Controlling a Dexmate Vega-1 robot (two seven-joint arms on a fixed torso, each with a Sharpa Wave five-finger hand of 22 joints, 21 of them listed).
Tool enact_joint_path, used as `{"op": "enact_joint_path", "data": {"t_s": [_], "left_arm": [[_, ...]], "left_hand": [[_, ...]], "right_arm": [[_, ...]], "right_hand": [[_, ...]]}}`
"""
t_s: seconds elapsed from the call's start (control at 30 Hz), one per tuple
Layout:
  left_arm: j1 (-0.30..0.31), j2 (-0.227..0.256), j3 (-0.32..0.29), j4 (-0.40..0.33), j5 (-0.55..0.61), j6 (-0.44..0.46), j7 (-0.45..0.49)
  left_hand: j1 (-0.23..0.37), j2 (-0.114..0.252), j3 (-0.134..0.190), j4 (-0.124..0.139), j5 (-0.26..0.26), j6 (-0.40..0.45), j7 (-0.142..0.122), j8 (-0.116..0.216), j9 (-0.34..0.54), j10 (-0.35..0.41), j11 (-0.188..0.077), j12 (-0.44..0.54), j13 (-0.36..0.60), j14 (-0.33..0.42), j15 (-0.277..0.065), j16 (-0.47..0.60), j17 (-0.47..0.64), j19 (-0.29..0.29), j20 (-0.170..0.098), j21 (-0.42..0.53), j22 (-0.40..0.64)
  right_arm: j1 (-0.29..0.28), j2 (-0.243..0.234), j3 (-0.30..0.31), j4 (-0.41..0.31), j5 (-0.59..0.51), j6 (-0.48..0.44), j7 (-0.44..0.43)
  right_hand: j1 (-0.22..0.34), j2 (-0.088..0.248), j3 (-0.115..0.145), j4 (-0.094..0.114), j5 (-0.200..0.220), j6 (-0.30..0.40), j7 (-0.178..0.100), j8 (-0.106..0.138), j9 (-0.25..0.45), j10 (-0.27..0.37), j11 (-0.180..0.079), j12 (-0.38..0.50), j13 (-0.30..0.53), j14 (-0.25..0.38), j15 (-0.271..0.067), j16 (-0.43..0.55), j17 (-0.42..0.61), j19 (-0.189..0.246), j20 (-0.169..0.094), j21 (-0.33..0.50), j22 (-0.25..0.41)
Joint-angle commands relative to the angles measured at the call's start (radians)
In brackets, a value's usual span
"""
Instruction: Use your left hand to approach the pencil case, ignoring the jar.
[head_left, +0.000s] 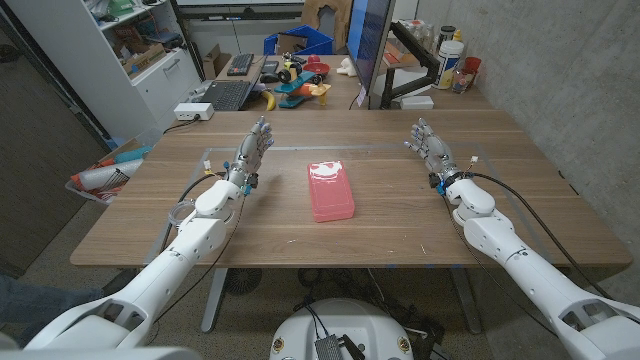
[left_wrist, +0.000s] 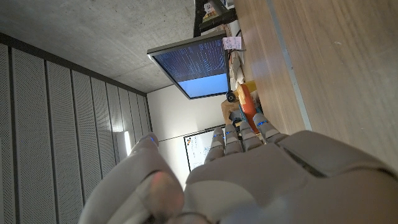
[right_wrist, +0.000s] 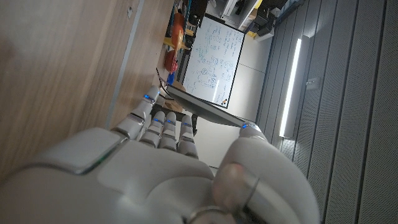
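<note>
A pink rectangular pencil case (head_left: 331, 190) lies flat in the middle of the wooden table (head_left: 400, 225). My left hand (head_left: 252, 150) is held up to the left of it, a short gap away, fingers apart and reaching forward, holding nothing. Across the case, my right hand (head_left: 430, 146) stands the same way, also with nothing in it. A clear round thing, perhaps the jar (head_left: 181, 212), sits by my left forearm near the table's left edge. The left wrist view has the palm of my left hand (left_wrist: 267, 180), and the right wrist view the palm of my right hand (right_wrist: 149, 177).
A monitor on a stand (head_left: 366, 48) rises at the table's far edge. Behind it are a keyboard (head_left: 227, 94), toys and blue bins (head_left: 300, 42) on the floor. White shelves (head_left: 130, 50) stand at the back left.
</note>
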Motion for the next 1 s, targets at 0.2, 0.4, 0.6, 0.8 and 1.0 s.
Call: {"op": "enact_joint_path", "data": {"t_s": [0.2,0.4,0.6,0.8,1.0], "left_arm": [[0.024,-0.198,-0.237,0.009,0.215,0.091,-0.140],[0.039,-0.234,-0.291,-0.012,0.263,0.106,-0.166],[0.057,-0.255,-0.327,-0.043,0.299,0.115,-0.187],[0.077,-0.266,-0.356,-0.080,0.323,0.124,-0.199],[0.091,-0.277,-0.377,-0.102,0.338,0.130,-0.206]], "left_hand": [[0.012,0.003,0.007,-0.004,0.005,0.009,0.006,0.006,0.004,0.009,0.007,0.007,0.001,0.002,0.009,0.005,0.002,-0.006,0.001,0.001,0.004],[0.013,0.005,0.007,-0.006,0.005,0.012,0.006,0.006,0.004,0.011,0.007,0.007,-0.002,0.005,0.009,0.006,0.001,-0.006,0.002,-0.003,0.004],[0.013,0.006,0.007,-0.007,0.004,0.014,0.006,0.006,0.004,0.012,0.007,0.006,-0.003,0.006,0.009,0.006,0.001,-0.006,0.003,-0.007,0.004],[0.014,0.007,0.007,-0.008,0.004,0.016,0.006,0.006,0.004,0.012,0.006,0.005,-0.005,0.006,0.009,0.006,0.001,-0.006,0.004,-0.010,0.004],[0.015,0.008,0.007,-0.009,0.004,0.015,0.005,0.005,0.004,0.013,0.006,0.004,-0.006,0.006,0.012,0.006,0.001,-0.008,0.006,-0.013,0.004]], "right_arm": [[-0.022,0.153,0.181,0.001,-0.176,-0.082,0.104],[-0.019,0.188,0.217,0.003,-0.225,-0.105,0.132],[-0.019,0.215,0.247,0.004,-0.259,-0.117,0.151],[-0.023,0.237,0.269,0.004,-0.283,-0.125,0.163],[-0.022,0.255,0.283,0.008,-0.298,-0.128,0.175]], "right_hand": [[0.011,0.004,0.009,-0.002,0.006,0.010,0.001,0.004,0.002,0.007,0.002,0.003,0.000,0.011,-0.004,0.005,0.000,0.010,0.001,0.001,0.004],[0.010,0.005,0.009,-0.003,0.006,0.010,0.000,0.004,0.002,0.007,0.005,0.001,-0.001,0.011,-0.004,0.005,-0.002,0.012,0.001,-0.001,0.004],[0.010,0.007,0.009,-0.003,0.005,0.012,0.000,0.003,0.002,0.010,0.004,-0.002,-0.002,0.012,-0.003,0.005,-0.003,0.014,0.001,-0.005,0.004],[0.009,0.009,0.009,-0.003,0.005,0.012,-0.002,0.002,0.002,0.011,0.004,-0.004,-0.002,0.013,-0.002,0.005,-0.005,0.015,0.001,-0.008,0.004],[0.009,0.010,0.009,-0.004,0.004,0.012,-0.002,0.001,0.002,0.013,0.005,-0.006,-0.003,0.013,-0.001,0.005,-0.007,0.017,0.001,-0.011,0.004]]}}
